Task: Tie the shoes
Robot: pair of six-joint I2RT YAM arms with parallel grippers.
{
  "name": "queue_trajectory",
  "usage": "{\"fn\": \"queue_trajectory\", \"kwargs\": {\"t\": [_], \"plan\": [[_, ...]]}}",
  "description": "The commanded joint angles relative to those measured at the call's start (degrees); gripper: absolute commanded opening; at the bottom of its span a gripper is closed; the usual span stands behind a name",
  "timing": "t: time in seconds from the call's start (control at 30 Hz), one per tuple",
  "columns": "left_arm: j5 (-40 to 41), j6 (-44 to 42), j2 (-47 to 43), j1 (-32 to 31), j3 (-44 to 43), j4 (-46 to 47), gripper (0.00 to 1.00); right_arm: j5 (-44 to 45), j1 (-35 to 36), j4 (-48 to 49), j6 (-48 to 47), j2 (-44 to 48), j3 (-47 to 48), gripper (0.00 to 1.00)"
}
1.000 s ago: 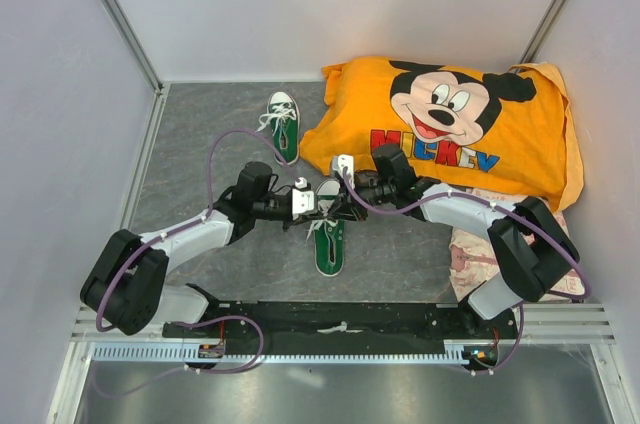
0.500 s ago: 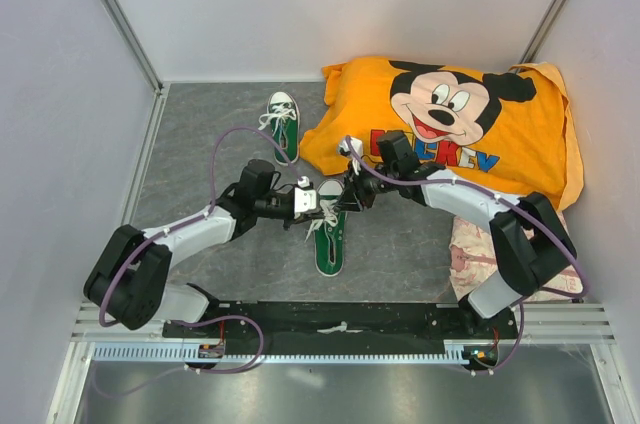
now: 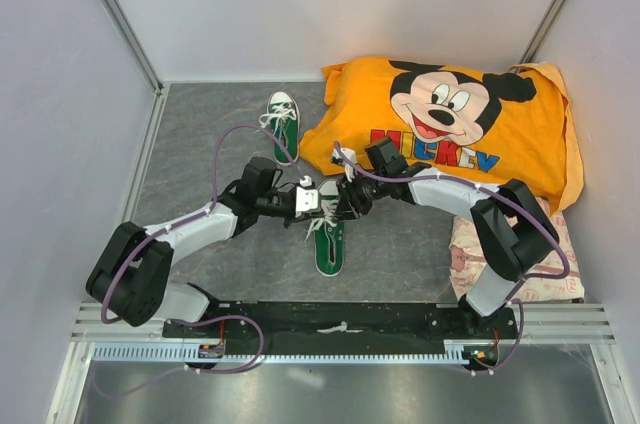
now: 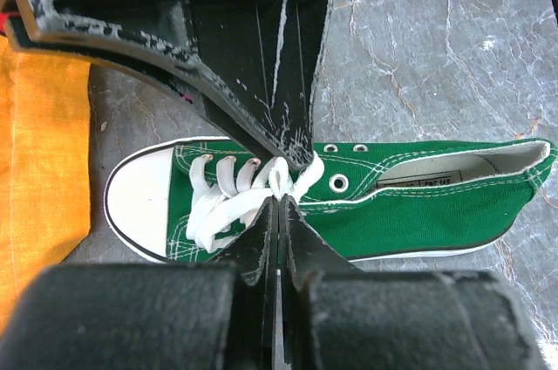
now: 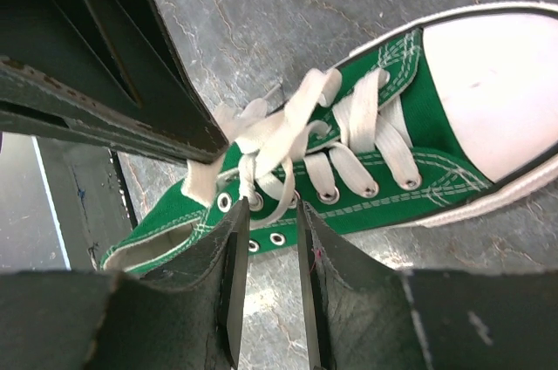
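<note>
Two green shoes with white toe caps lie on the grey table. The near shoe (image 3: pixel 329 247) lies between both grippers and the far shoe (image 3: pixel 283 126) lies by the pillow. My left gripper (image 4: pixel 281 200) is shut on a bunch of the near shoe's white laces (image 4: pixel 228 198) over the tongue. Opposite it, my right gripper (image 5: pixel 272 206) is open at the eyelet row of that shoe (image 5: pixel 390 197). A lace loop (image 5: pixel 281 180) hangs just past its tips, with nothing pinched between them. The two grippers almost touch above the shoe (image 4: pixel 436 213).
An orange Mickey Mouse pillow (image 3: pixel 455 124) fills the back right, its edge close to the near shoe's toe. A pink patterned cloth (image 3: pixel 466 256) lies at the right by the right arm's base. White walls close in the table on three sides.
My right gripper's jaws have parted. Its arm swung out toward the pillow, then came back over the near shoe. The left gripper has stayed shut on the laces.
</note>
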State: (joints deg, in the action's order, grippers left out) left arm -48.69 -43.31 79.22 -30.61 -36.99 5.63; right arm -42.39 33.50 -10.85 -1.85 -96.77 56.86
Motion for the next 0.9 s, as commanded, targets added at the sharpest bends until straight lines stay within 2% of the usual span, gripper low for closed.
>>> {"fn": "queue_trajectory", "kwargs": {"t": [0.0, 0.1, 0.2, 0.23, 0.53, 0.87], "plan": [[-1.06, -2.83, 0.67, 0.11, -2.38, -0.97, 0.02, 0.99, 0.69, 1.1, 0.44, -1.31, 2.73, 0.34], [-0.62, -3.27, 0.76, -0.06, -2.64, -1.93, 0.02, 1.17, 0.96, 1.1, 0.53, -1.4, 2.99, 0.24], [-0.27, -3.45, 0.58, 0.02, -2.91, -3.07, 0.02, 1.26, 0.96, 1.1, 0.35, -0.35, 3.08, 0.01], [-0.18, -3.54, 0.67, 0.02, -3.08, -3.43, 0.02, 1.26, 0.96, 1.18, 0.61, -0.09, 3.08, 0.0], [2.98, -2.84, 1.81, -1.64, -5.63, -8.26, 0.02, 0.82, 0.43, 5.57, 5.62, 3.52, 1.15, 0.0], [7.2, -1.52, 4.8, -2.08, -8.27, -11.94, 0.02, 0.73, 0.34, 6.98, 6.33, 5.28, -0.7, 0.0]]}}
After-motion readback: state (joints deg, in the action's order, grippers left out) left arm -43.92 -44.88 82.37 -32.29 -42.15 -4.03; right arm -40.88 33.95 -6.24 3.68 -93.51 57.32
